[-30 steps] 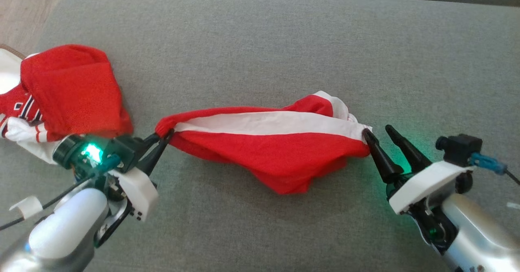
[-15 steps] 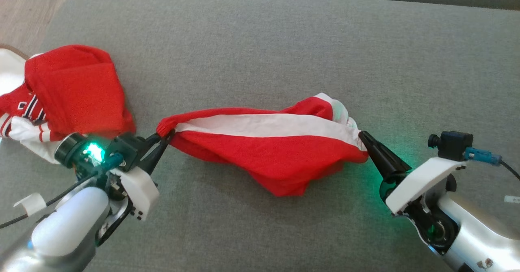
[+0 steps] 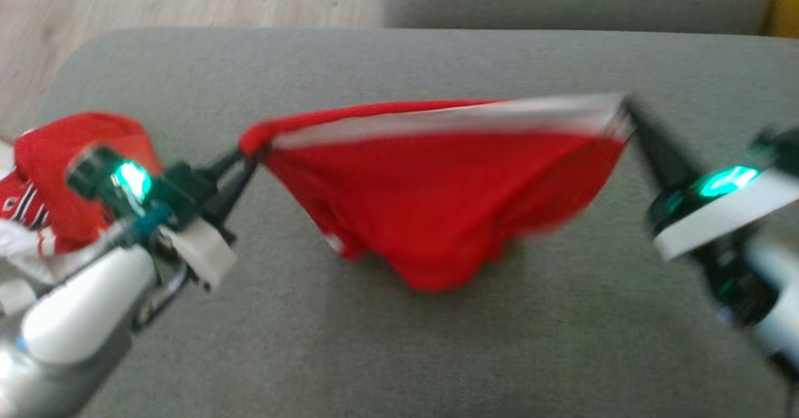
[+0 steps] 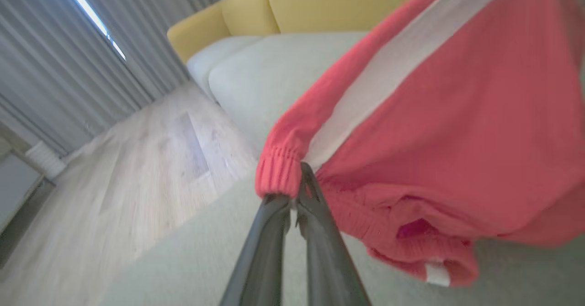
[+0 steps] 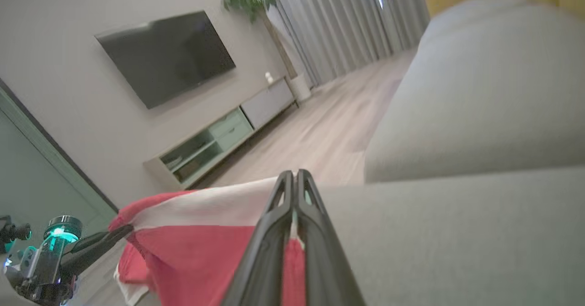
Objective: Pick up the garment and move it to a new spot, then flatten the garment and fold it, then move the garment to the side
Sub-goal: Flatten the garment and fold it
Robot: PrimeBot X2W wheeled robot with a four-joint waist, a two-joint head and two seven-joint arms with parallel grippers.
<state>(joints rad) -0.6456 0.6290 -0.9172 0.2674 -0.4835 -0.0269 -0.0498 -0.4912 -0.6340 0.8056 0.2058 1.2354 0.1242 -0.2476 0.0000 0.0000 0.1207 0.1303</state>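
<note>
right claw (image 3: 628, 105) clamped, garment (image 3: 437, 199) lifted taut

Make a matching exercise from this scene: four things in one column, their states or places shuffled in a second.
1 left gripper
2 right gripper
3 garment
4 clothes pile

A lies at the cushion's left edge
B stretched between both grippers
C shut on the garment's ribbed red end
D shut on the garment's right end

Pairs: 1-C, 2-D, 3-B, 4-A
</note>
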